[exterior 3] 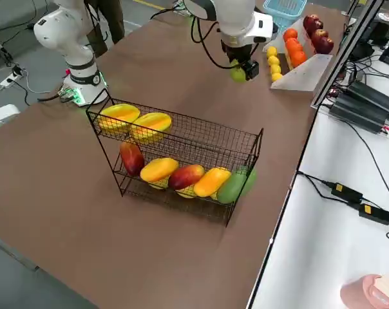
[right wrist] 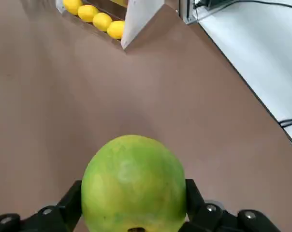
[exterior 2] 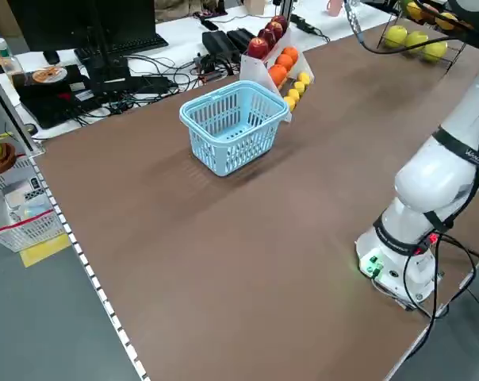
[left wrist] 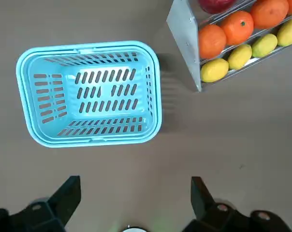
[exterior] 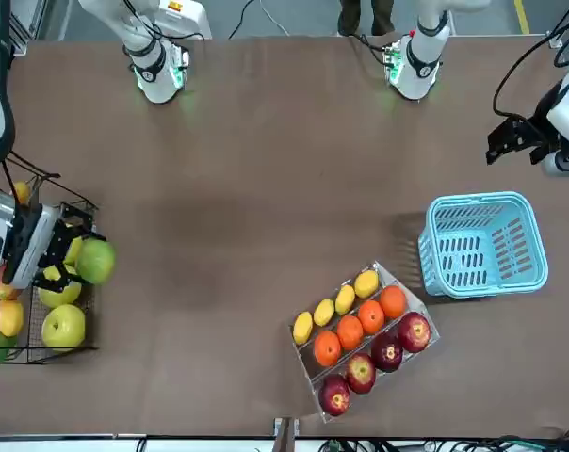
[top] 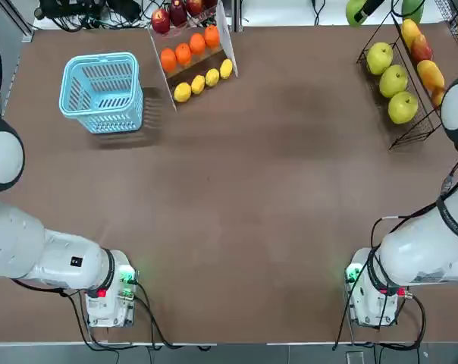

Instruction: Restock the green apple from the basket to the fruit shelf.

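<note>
The right gripper (right wrist: 134, 205) grasps the green apple (right wrist: 134, 186) between its fingers, near the shelf (exterior 3: 194, 145) — by its end farther from the robot's bases. The left gripper (left wrist: 136, 193) is well apart from the shelf, toward the robot's left, its fingers released and spread. The basket (top: 100, 92) also lies well to the shelf's left, and the clear stand (left wrist: 183, 38) is between basket and shelf — nearer the basket.

A flat brown tabletop (top: 214, 243) carries a light blue lattice-sided plastic basket (top: 100, 93), a clear tiered fruit stand (top: 224, 47) and a slanted black wire rack (exterior 3: 191, 138).
</note>
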You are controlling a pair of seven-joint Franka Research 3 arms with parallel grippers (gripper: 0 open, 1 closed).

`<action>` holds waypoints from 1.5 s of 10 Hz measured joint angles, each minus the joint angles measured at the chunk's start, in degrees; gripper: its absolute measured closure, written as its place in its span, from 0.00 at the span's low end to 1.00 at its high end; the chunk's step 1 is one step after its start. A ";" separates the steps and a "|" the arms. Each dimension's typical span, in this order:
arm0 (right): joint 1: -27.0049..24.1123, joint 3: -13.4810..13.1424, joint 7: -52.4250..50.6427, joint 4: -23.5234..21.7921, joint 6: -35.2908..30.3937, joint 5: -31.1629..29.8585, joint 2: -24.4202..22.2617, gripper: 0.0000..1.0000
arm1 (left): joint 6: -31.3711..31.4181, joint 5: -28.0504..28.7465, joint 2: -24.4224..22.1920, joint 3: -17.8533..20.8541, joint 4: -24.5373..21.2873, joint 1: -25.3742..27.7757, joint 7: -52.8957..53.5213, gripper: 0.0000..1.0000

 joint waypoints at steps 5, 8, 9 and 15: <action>2.26 0.16 17.36 1.34 -0.32 -7.14 -2.88 0.13 | -0.02 0.00 -0.64 0.25 0.01 0.16 0.01 0.00; 3.23 0.22 31.26 4.12 -4.44 -10.66 -4.23 0.13 | -0.05 0.00 -0.63 0.35 0.00 0.16 0.00 0.00; 3.24 0.22 34.24 5.01 -5.61 -11.38 -4.27 0.13 | -0.05 0.00 -0.63 0.35 0.00 0.14 0.00 0.00; 3.01 -0.22 45.96 11.19 -18.04 -24.43 -4.75 0.13 | 0.05 0.00 -0.63 0.41 0.04 0.13 0.09 0.00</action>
